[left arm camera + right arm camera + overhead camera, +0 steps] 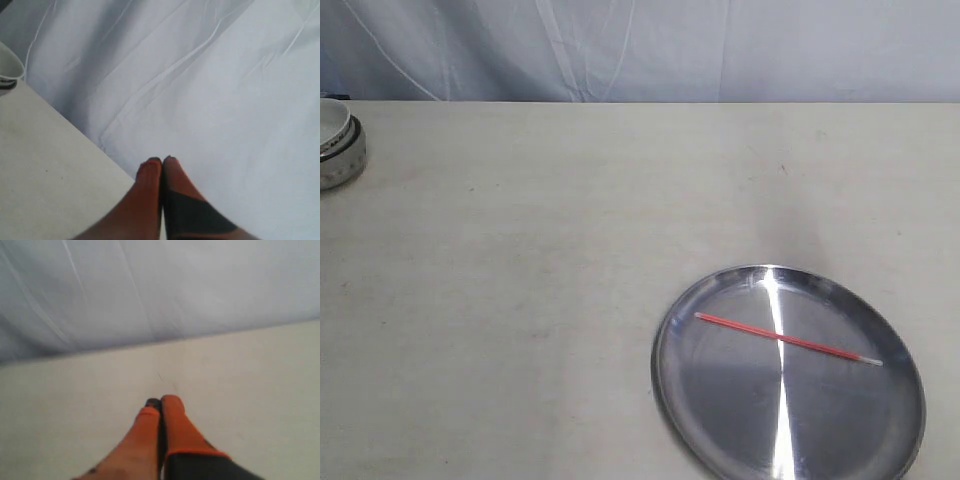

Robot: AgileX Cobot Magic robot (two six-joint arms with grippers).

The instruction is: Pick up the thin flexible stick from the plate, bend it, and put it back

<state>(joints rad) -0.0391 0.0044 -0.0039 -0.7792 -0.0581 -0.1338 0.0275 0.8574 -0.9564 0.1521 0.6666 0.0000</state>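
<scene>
My plate [720, 420] is shiny silver, greyer across its floor, with one bright white streak running over it. On it lies the thin flexible stick [788, 340], red-orange along nearly all its length and pale and clear at the tip by the plate's right rim. The table [520, 250] around the plate is cream with faint grey smudges. Beyond the plate, the backdrop cloth [670, 50] is bluish white, lined with pale creases. Far to the plate's left, the bowl [338, 145] is white with a dark band near its rim. My left gripper [162, 161] is orange with a black patch; my right gripper [161, 401] is orange too, black further back.
</scene>
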